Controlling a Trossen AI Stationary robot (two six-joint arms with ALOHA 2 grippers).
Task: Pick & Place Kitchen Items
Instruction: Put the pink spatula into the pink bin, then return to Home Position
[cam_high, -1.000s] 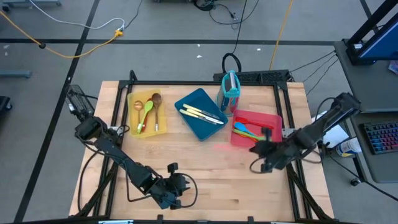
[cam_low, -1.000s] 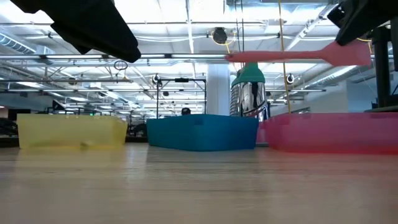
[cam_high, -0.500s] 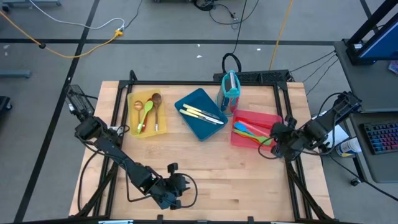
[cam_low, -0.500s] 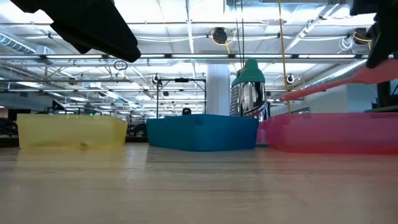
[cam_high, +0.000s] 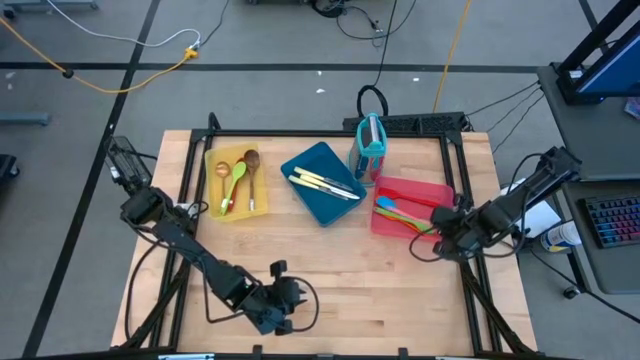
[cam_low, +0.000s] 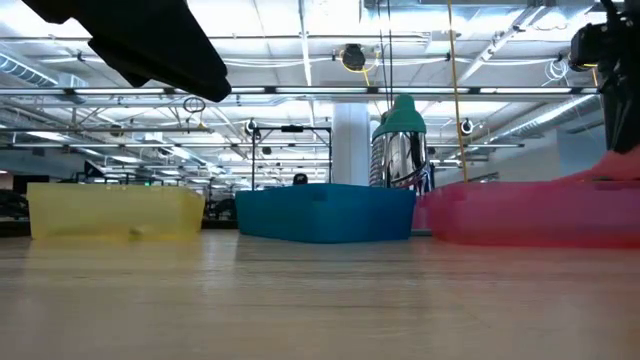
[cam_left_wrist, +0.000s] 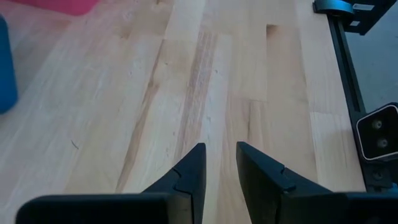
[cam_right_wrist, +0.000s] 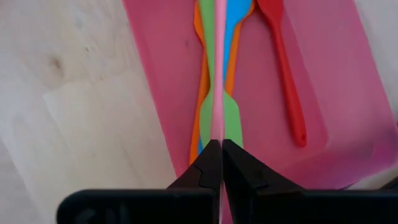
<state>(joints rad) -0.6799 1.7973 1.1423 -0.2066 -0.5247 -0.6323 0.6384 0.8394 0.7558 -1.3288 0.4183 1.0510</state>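
Note:
My right gripper (cam_high: 440, 235) (cam_right_wrist: 216, 149) is shut on a pink spatula (cam_right_wrist: 219, 74) over the near part of the red tray (cam_high: 441, 190) (cam_right_wrist: 161, 62). In that tray lie green (cam_right_wrist: 233, 118), orange, blue and red (cam_right_wrist: 283, 68) utensils. The yellow tray (cam_high: 212, 160) holds wooden spoons and a green spoon (cam_high: 235, 180). Cream-handled knives (cam_high: 325, 183) lie in the blue tray (cam_high: 312, 160). My left gripper (cam_high: 290, 300) (cam_left_wrist: 219, 152) hovers open over bare wood near the table's near edge. My right gripper pinches the pink spatula's handle (cam_right_wrist: 217, 134) between its two fingers, and the spatula shows edge-on in the wrist view. It runs on from the fingers over the utensils in the red tray, sloping down toward the tray (cam_low: 610, 172). Whether its far end rests on them I cannot tell.
The upright teal holder (cam_high: 370, 145) (cam_low: 403, 140) stands between the blue and red trays at the far edge. Bare wood (cam_high: 350, 270) stretches across the table's near half. A black frame rail (cam_left_wrist: 348, 68) runs along the table's edge.
My right gripper has moved from over the bare table toward the right edge and the red tray, and has come down. The pink spatula, held level and high a second ago, now slopes down to the tray's rim height.

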